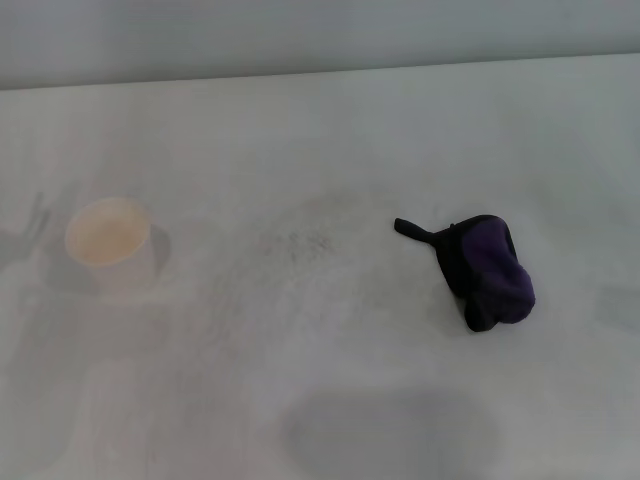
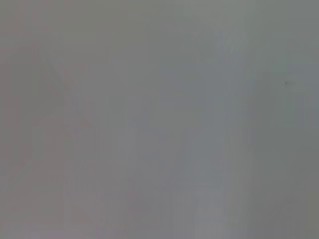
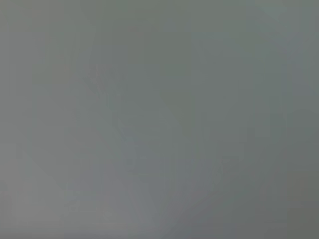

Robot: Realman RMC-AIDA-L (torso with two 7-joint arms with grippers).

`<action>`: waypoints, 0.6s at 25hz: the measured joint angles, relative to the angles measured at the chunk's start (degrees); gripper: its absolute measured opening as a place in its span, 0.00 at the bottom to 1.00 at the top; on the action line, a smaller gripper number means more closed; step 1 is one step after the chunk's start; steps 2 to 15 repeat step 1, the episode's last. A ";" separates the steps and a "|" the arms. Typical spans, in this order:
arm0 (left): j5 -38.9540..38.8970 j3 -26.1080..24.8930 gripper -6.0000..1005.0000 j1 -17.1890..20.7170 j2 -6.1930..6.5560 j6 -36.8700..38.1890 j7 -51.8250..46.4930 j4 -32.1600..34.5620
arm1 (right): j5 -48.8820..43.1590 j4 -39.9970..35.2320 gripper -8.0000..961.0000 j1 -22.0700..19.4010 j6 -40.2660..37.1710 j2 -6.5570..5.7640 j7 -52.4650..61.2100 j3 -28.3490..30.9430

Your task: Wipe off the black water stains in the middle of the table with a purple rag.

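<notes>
A crumpled purple rag [image 1: 490, 272] is seen lying on the white worktop [image 1: 330, 130], right of a faint speckled smudge [image 1: 295, 243] and a paper cup [image 1: 108, 238]; neither gripper is seen

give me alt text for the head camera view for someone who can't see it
A crumpled purple rag with black edging lies right of centre on a white table. A faint grey speckled smudge sits mid-table and a white paper cup stands at the left. No arms or dark stain are visible.

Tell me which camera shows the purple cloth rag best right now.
The head view: the crumpled purple cloth rag with black edging lies in full sight on the white matte table. Both wrist views show only blank grey surface, no rag.
</notes>
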 joint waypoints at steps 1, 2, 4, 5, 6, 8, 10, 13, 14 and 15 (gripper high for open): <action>-0.04 -0.03 0.86 -0.05 -0.02 0.02 0.00 0.00 | 0.02 0.02 0.43 0.00 0.00 0.00 0.00 -0.03; -0.04 -0.03 0.86 -0.05 -0.02 0.02 0.00 0.00 | 0.02 0.02 0.43 0.00 0.00 0.00 0.00 -0.03; -0.04 -0.03 0.86 -0.05 -0.02 0.02 0.00 0.00 | 0.02 0.02 0.43 0.00 0.00 0.00 0.00 -0.03; -0.04 -0.03 0.86 -0.05 -0.02 0.02 0.00 0.00 | 0.02 0.02 0.43 0.00 0.00 0.00 0.00 -0.03; -0.04 -0.03 0.86 -0.05 -0.02 0.02 0.00 0.00 | 0.02 0.02 0.43 0.00 0.00 0.00 0.00 -0.03; -0.04 -0.03 0.86 -0.05 -0.02 0.02 0.00 0.00 | 0.02 0.02 0.43 0.00 0.00 0.00 0.00 -0.03; -0.04 -0.03 0.86 -0.05 -0.02 0.02 0.00 0.00 | 0.02 0.02 0.43 0.00 0.00 0.00 0.00 -0.03; -0.04 -0.03 0.86 -0.05 -0.02 0.02 0.00 0.00 | 0.02 0.02 0.43 0.00 0.00 0.00 0.00 -0.03; -0.04 -0.03 0.86 -0.05 -0.02 0.02 0.00 0.00 | 0.02 0.02 0.43 0.00 0.00 0.00 0.00 -0.03; -0.04 -0.03 0.86 -0.05 -0.02 0.02 0.00 0.00 | 0.02 0.02 0.43 0.00 0.00 0.00 0.00 -0.03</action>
